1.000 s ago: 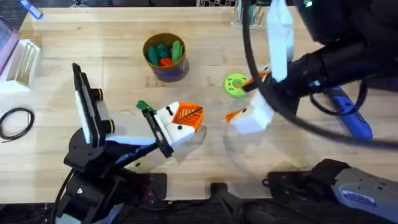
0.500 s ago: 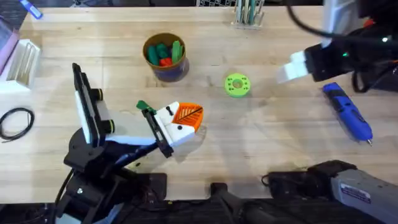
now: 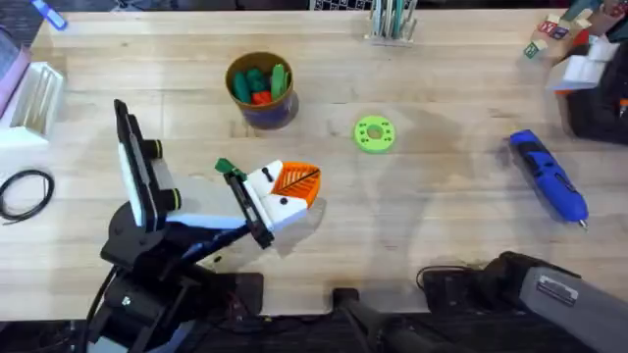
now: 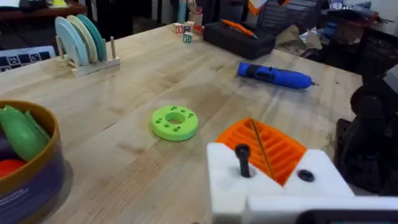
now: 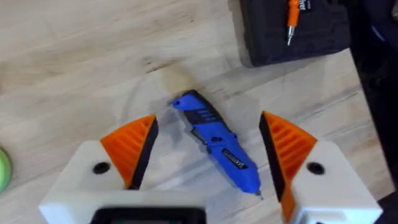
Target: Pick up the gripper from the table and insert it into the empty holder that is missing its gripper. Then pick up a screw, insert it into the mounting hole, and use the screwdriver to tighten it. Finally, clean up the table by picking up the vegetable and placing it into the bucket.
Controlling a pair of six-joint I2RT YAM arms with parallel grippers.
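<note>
My left gripper (image 3: 294,186) rests low over the table's middle, shut with its orange pads (image 4: 261,146) pressed together. A black screw (image 4: 242,160) stands upright in one of its white finger blocks. A small dark green vegetable (image 3: 224,167) lies beside that wrist. The bucket (image 3: 261,90) (image 4: 31,177) behind it holds green and red toys. My right gripper (image 3: 581,69) (image 5: 208,124) hangs open at the far right, above the blue screwdriver (image 3: 548,176) (image 5: 214,146) (image 4: 273,74) lying flat on the wood. The loose gripper piece and the empty holder are out of view.
A bright green disc (image 3: 374,134) (image 4: 175,121) lies mid-table. A black case with an orange-handled tool (image 5: 292,25) sits beyond the screwdriver. A plate rack (image 3: 388,20) stands at the back. A white rack (image 3: 34,93) and a black cable (image 3: 25,191) are at the left.
My right arm has swung from beside the green disc to the far right corner, coming over the screwdriver. The left arm has not moved.
</note>
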